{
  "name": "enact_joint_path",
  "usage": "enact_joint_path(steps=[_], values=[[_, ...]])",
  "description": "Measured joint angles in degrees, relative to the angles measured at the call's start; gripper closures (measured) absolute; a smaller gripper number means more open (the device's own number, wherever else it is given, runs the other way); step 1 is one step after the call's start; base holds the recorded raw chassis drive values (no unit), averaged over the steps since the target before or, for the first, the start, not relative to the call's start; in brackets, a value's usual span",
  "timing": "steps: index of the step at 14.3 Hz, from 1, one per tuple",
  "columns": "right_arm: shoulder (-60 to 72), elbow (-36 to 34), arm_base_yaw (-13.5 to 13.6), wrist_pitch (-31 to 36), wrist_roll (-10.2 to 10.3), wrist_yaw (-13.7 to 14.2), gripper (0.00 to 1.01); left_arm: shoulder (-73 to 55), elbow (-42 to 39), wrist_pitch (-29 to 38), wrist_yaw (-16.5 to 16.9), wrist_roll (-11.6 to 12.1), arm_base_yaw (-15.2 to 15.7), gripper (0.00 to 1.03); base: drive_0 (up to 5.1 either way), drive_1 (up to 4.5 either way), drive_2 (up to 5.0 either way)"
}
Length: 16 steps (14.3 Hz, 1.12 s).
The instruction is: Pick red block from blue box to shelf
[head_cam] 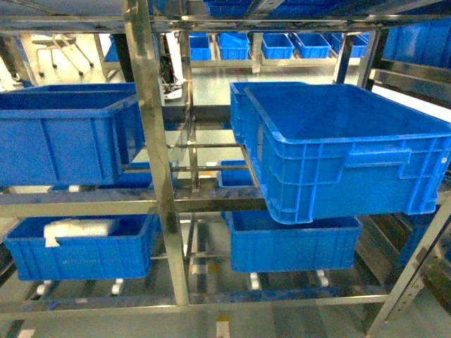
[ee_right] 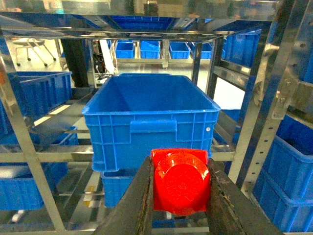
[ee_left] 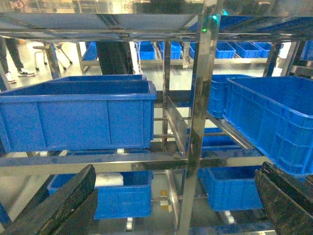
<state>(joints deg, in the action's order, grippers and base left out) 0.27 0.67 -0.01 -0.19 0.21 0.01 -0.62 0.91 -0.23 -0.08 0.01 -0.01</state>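
Observation:
The red block (ee_right: 181, 182) fills the bottom middle of the right wrist view, its round stud facing the camera. My right gripper (ee_right: 180, 166) is shut on it, one dark finger against each side. It hangs in front of the steel shelf (ee_right: 19, 147), facing a large bright blue crate (ee_right: 151, 117) on the middle tier. My left gripper (ee_left: 177, 171) is open wide with nothing between its fingers (ee_left: 63, 200), also facing the shelf (ee_left: 200, 122). The blue box is out of view. Neither gripper shows in the head view, which is filled by the shelf (head_cam: 156, 141).
Bright blue ribbed crates stand on the tiers: one at the right juts past the shelf front (head_cam: 345, 148), one at the left (head_cam: 63, 134), two below (head_cam: 84, 246) (head_cam: 292, 243). A white thing (head_cam: 77, 229) lies in the lower left crate. More crates stand far behind.

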Motion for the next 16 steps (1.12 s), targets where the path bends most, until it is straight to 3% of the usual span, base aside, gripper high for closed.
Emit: enact_joint_path(steps=[11,16], values=[[0.00,0.00,0.00,-0.07,-0.02,0.00,0.80,0.00,0.00,0.04,0.07,0.00,0.00,0.05,0.0,4.03,-4.0],[0.00,0.00,0.00,-0.15,0.00,0.00,0.80,0.00,0.00,-0.17,0.09,0.00,0.00,0.05,0.0,0.00,0.0]])
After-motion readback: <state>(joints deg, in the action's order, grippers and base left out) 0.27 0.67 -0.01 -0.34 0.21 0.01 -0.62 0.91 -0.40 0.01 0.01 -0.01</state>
